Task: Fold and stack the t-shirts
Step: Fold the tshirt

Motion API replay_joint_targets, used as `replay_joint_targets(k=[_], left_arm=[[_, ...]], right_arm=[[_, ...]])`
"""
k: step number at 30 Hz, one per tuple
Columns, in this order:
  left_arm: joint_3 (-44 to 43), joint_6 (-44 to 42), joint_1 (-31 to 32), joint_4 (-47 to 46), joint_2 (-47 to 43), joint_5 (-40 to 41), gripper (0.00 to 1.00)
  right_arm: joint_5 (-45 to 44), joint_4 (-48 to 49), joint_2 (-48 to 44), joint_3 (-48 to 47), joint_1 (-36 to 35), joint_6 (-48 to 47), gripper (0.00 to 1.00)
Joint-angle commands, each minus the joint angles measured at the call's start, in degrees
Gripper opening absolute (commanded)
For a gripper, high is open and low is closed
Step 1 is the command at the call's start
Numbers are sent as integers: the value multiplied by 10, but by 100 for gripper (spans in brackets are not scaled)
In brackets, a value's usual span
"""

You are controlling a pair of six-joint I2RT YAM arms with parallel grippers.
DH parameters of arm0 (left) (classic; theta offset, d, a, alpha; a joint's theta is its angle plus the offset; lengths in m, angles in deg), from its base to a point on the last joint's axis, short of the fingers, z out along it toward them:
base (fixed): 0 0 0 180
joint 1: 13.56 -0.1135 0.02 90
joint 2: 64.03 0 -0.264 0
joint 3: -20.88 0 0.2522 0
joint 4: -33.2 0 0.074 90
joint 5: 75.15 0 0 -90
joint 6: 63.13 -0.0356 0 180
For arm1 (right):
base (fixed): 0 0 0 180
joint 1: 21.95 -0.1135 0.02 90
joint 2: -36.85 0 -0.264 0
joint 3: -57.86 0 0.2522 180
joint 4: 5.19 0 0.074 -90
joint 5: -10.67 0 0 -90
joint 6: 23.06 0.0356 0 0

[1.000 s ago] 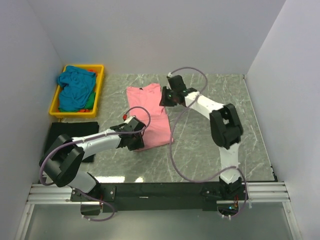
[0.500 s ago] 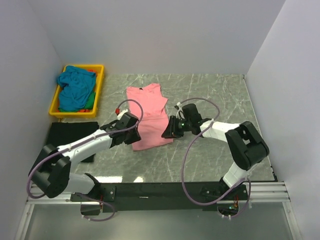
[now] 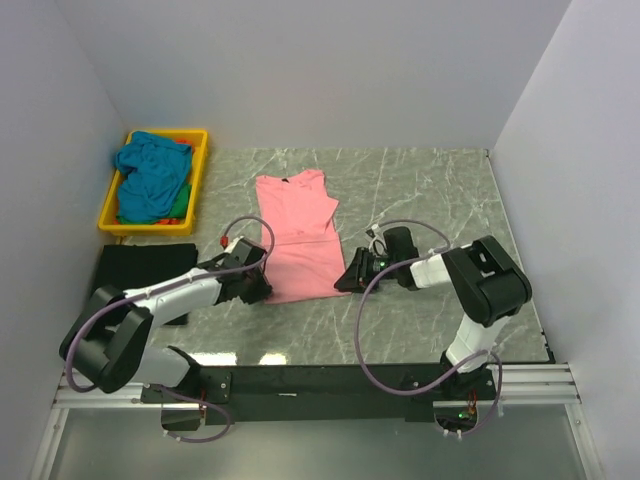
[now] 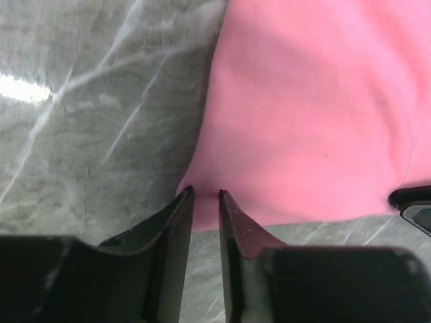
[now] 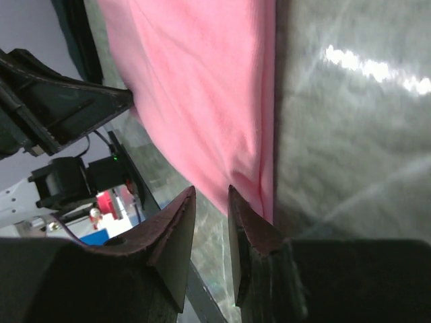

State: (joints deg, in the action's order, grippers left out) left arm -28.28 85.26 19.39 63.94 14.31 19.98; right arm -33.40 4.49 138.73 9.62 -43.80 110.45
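Grey marbled surface (image 3: pixel 420 180) carried the salmon pink t-shirt (image 3: pixel 298 240), spread flat. At its left hem corner the left pincer (image 4: pixel 205 194) stood narrowly parted, clamping nothing; the right pincer (image 5: pixel 212 190) likewise at its right hem corner. Soft, light, limp cloth, probably best pinched at those corners.

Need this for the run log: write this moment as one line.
pink t-shirt flat on table | left fingers slightly apart at near-left corner | right fingers slightly apart at near-right corner
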Motion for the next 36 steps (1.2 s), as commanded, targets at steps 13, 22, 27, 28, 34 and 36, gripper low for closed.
replay_joint_targets(k=[13,22,27,28,34,36], left_arm=[[-72,-33,-3,85,-67,-10,38],[-30,-42,-3,40,12,-67,34],[7,-28,-3,59,29,-71,32],[12,-27,-3,61,34,-71,32],[44,-22,-3,66,24,-67,32],[44,-23,-3,68,21,-66,32]], right_arm=[[-16,-99,-27,-154,3,-47,34],[3,-105,151,-305,3,-53,32],[-1,-107,221,-342,23,-55,32],[-1,-103,227,-344,29,-47,32],[-8,-103,234,-354,61,-30,32],[-10,-115,224,-357,63,-37,32]])
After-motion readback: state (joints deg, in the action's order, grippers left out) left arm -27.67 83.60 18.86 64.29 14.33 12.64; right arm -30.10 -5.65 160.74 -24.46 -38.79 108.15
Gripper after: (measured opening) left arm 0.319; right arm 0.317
